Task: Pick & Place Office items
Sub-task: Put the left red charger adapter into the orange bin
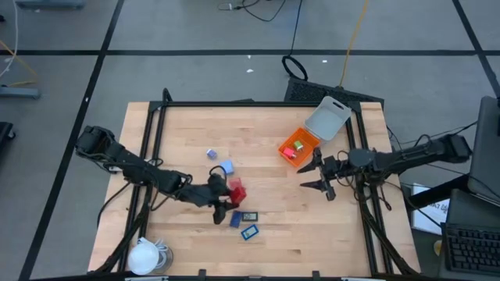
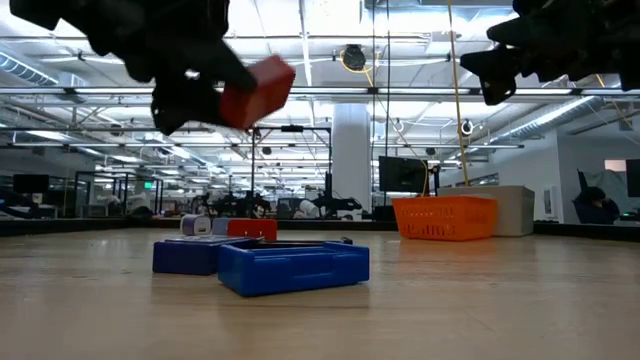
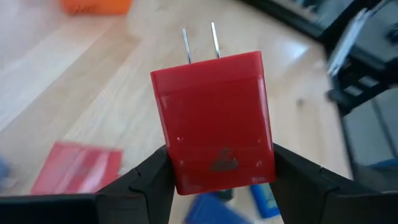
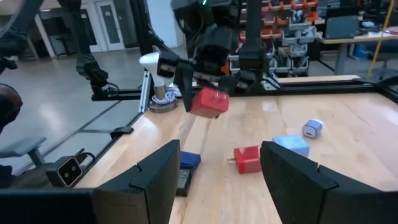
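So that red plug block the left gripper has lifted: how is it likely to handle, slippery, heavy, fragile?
The red plug block looks like rigid, smooth plastic, so it could slip between the left gripper's fingers, which pinch only its lower sides. It seems light, held clear of the table. Flat faces make rolling unlikely; its two thin prongs might bend.

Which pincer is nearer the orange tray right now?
Right. The right pincer hangs open just beside the orange plastic tray; the left pincer, holding a red plug block, is farther off, mid-table.
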Controlling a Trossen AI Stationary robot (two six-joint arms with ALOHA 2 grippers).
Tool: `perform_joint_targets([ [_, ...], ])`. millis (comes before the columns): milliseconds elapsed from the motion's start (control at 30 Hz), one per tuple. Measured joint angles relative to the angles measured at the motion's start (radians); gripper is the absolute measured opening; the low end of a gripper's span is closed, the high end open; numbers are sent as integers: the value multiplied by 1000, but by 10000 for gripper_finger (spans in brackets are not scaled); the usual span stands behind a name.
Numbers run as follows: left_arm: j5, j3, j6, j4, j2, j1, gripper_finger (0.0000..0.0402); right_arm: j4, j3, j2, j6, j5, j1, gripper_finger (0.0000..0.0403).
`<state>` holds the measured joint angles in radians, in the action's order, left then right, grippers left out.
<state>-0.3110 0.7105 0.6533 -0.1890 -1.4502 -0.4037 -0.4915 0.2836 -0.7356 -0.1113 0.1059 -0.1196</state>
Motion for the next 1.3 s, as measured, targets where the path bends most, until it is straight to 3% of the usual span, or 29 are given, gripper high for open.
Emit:
perform_joint_targets([
  [367, 102, 1, -220, -228, -5, -14, 231, -239, 0, -236, 174, 0, -60, 210],
  [533, 162, 1, -240, -277, -5, -17, 218, -398, 0, -345, 295, -1, -106, 213],
  [700, 164, 1, -209, -285, -5, -17, 215, -573, 9, -454, 357, -33, -154, 246],
  [833, 165, 2, -196, -316, -28, -17, 228, -575, 67, -524, 390, -132, -176, 281],
  [967, 229, 2, -174, -410, -90, -11, 228, -549, 134, -603, 420, -135, -178, 301],
  [1100, 312, 2, -106, -478, -157, 12, 215, -550, 193, -685, 453, -133, -180, 299],
  [1300, 408, 62, -83, -453, -233, 41, 227, -550, 269, -797, 490, -131, -190, 287],
])
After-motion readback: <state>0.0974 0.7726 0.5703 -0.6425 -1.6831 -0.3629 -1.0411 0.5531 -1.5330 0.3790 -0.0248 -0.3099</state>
